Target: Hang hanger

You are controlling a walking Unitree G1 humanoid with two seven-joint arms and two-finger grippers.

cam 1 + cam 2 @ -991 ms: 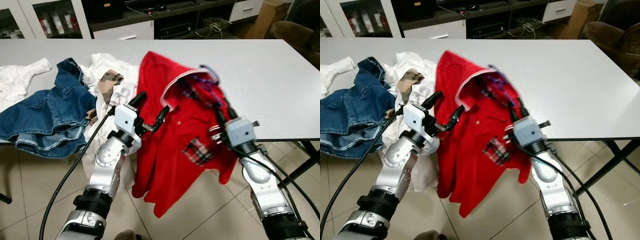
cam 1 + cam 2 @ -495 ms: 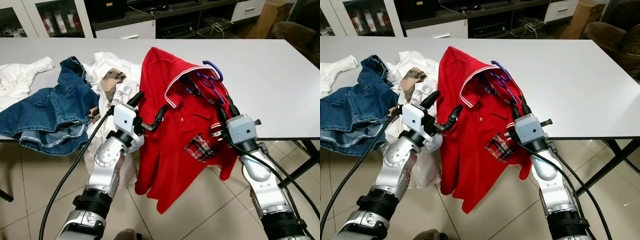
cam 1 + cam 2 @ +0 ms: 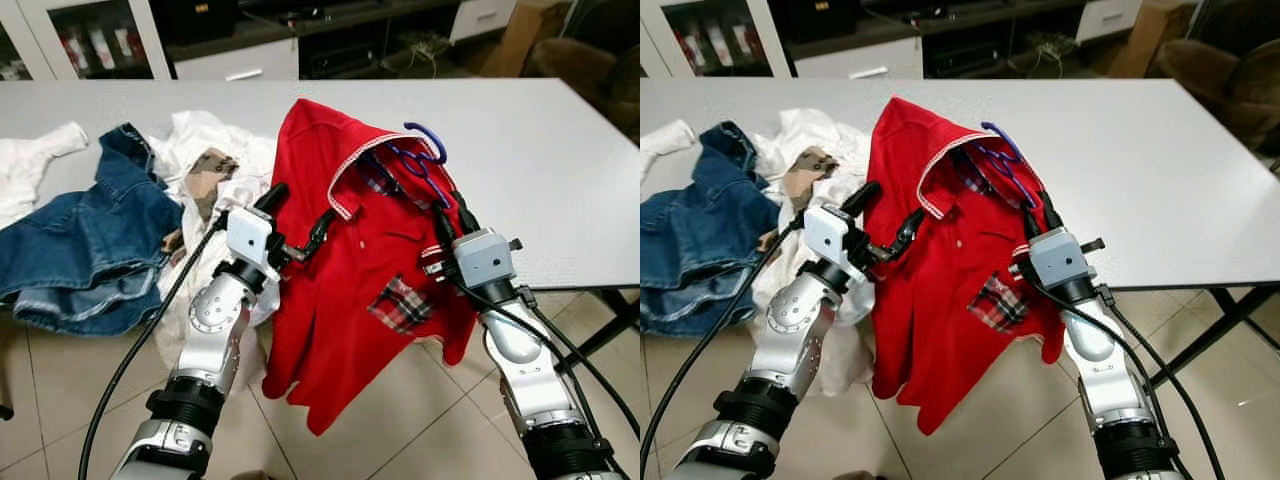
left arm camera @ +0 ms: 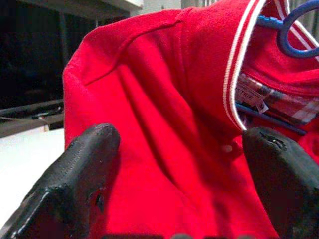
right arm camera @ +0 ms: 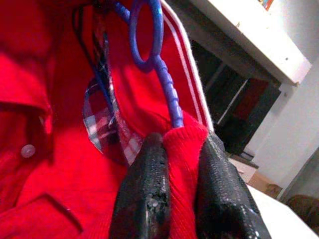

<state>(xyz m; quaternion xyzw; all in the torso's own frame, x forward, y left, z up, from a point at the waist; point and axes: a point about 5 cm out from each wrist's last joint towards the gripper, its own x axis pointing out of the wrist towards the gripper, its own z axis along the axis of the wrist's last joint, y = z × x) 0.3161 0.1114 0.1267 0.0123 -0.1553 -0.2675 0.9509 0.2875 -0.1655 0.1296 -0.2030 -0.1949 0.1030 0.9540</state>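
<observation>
A red polo shirt (image 3: 350,270) with a white-striped collar and a plaid pocket hangs on a blue hanger (image 3: 420,160) off the front of the white table (image 3: 540,150). The hanger's hook sticks up out of the collar. My right gripper (image 3: 448,215) is shut on the shirt's right shoulder and the hanger arm inside it; the right wrist view has red cloth (image 5: 182,164) pinched between both fingers under the blue hanger (image 5: 159,64). My left gripper (image 3: 298,212) is open just left of the shirt's other shoulder, its fingers (image 4: 75,174) either side of the red cloth (image 4: 164,129) without pinching it.
A denim jacket (image 3: 90,240) and white and patterned clothes (image 3: 220,160) lie heaped on the table's left part. Cabinets and a low shelf stand behind the table. A brown armchair (image 3: 1230,70) is at far right. Tiled floor lies below the shirt.
The shirt, lifted and blurred a second ago, now hangs still with the hanger hook clear above the collar. The camera has drifted slightly. Both grippers keep their poses.
</observation>
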